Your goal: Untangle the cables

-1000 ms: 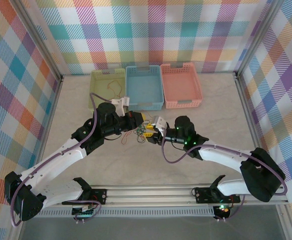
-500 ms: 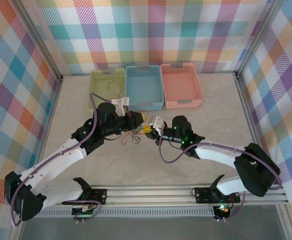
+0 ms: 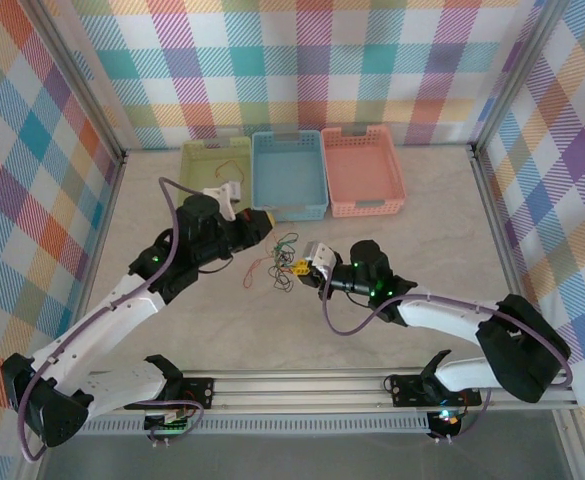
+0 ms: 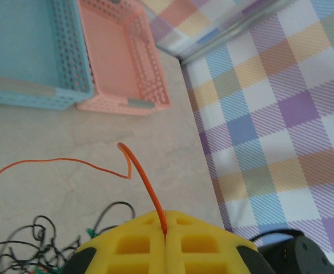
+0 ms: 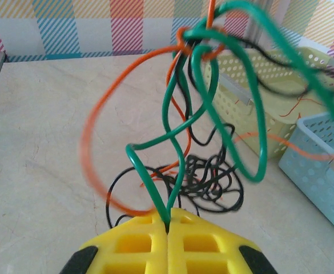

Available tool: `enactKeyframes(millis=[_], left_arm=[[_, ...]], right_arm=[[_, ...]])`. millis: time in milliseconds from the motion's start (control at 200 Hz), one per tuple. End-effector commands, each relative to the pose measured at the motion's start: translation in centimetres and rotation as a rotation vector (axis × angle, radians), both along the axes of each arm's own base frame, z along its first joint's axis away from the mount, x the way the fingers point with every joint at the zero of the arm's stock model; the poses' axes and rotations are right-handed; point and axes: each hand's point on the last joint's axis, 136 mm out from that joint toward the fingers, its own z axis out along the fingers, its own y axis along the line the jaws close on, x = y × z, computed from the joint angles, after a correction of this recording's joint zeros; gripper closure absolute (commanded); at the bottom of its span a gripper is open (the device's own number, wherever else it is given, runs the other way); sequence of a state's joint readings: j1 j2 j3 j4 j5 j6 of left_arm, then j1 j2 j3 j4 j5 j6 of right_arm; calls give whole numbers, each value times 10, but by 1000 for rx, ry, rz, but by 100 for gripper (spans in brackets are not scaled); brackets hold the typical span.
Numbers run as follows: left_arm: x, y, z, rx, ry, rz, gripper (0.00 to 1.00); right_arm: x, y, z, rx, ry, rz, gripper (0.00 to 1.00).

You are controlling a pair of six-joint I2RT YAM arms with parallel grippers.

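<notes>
— So, where are the cables (image 3: 280, 262)?

— Mid-table, in a loose knot between the two tools, just in front of the blue basket (image 3: 292, 210). The black cables (image 5: 206, 177) make the dense curly heap on the table (image 3: 422, 240). The green and orange strands rise out of it.

— Who has what?

— The left tool (image 4: 165, 242) has its yellow fingers pressed together on the orange cable (image 4: 147, 188). That strand climbs from the seam, kinks, and trails off to the left above the table. The right tool (image 5: 167, 240) is likewise pinched tight, on the green cable (image 5: 147, 181). This one loops up and twists with an orange strand near the top of the right wrist view.

— And from above?

— The left tool (image 3: 260, 222) is just beside the blue basket's near wall. The right tool (image 3: 300, 266) touches the knot's right side.

— How tight are the edges?

— The far side is the crowded one. The yellow-green basket (image 3: 217, 146), the blue one and the pink basket (image 3: 367, 208) stand in a row, side by side, against the back wall. A thin orange strand lies inside the yellow-green one.

— Open room?

— Bare table runs from the knot toward the near rail (image 3: 302, 378). More lies to the right, up to the metal frame (image 3: 492, 220) under the checked wall. The left arm lies across the table on the left.
</notes>
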State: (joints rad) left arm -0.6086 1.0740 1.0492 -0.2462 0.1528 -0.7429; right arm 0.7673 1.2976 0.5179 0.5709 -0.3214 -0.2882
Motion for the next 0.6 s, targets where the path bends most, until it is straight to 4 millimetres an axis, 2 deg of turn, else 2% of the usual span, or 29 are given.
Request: enactKeyframes(millis=[0,110,155,310,595], left_arm=[[7,25,54,-46,-127,73,100],[12,51,65,-49,-146,138,100],[12,63,62,-32,-131,168,100],[9,107,79,14,-172,291,100],[4,148,96,70,-204,416,100]], right_arm=[[-13,-17,-31,-105,27,-4,100],[-7,-29,-33,-121,-2,-73,100],[-1,-35,-35,-131,-4,-120,100],[17,-59,-42,-132,18,-263,100],[20,-80,-31,-79,-22,-349,100]])
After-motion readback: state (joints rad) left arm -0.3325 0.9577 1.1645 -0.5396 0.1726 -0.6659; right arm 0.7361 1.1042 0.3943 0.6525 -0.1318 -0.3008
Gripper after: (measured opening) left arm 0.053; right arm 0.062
